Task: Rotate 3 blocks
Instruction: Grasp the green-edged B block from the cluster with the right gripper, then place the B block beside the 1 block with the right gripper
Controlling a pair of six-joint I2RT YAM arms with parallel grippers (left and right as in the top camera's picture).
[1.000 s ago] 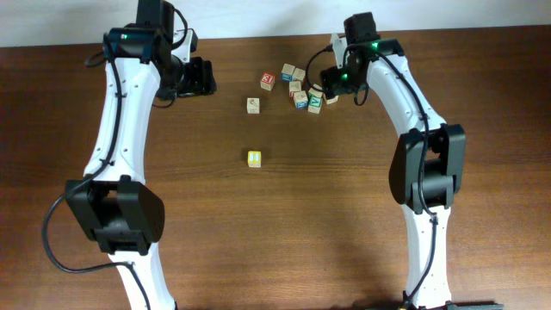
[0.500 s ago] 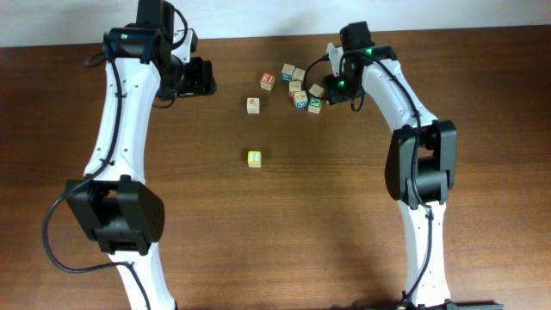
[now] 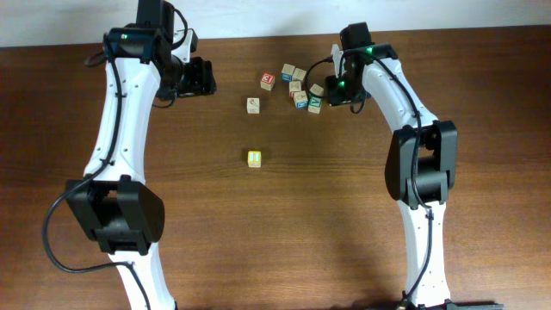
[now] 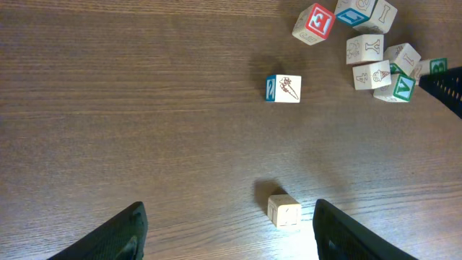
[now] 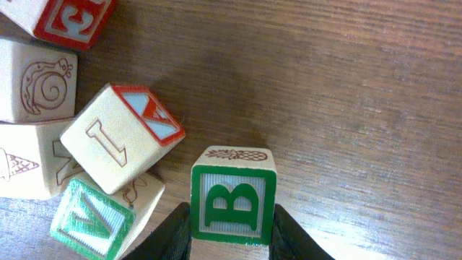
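Two arms were seen reaching out over the brown wooden table [image 3: 362, 215]. Nearest its front edge, the yellow-faced block [image 3: 254, 158] was found lying alone on bare wood, well apart from every other block. In the left wrist view it was seen low in the picture, between the two dark tips but touched by neither.

Farther out, a tan block with a blue side [image 4: 283, 88] was set by itself, with a small drawing shown on its top.

Beyond it and toward the right, the right fingers [image 5: 172, 231] were pressed against both sides of the green B block [image 5: 233, 204]. That block stood upright at the right end of the cluster, and a pineapple was printed on its side face. Just beside it, a green V block [image 5: 90, 220] and a tilted block marked I with a red A face [image 5: 119, 137] were crowded close together. A snail-printed block [image 5: 36, 90] was seen behind them.

Farthest out, the red-faced block [image 3: 268, 81] was placed at the left end of the cluster. At about the same depth, well off to the left, the left fingers [image 4: 126, 235] were held wide apart with nothing gripped.
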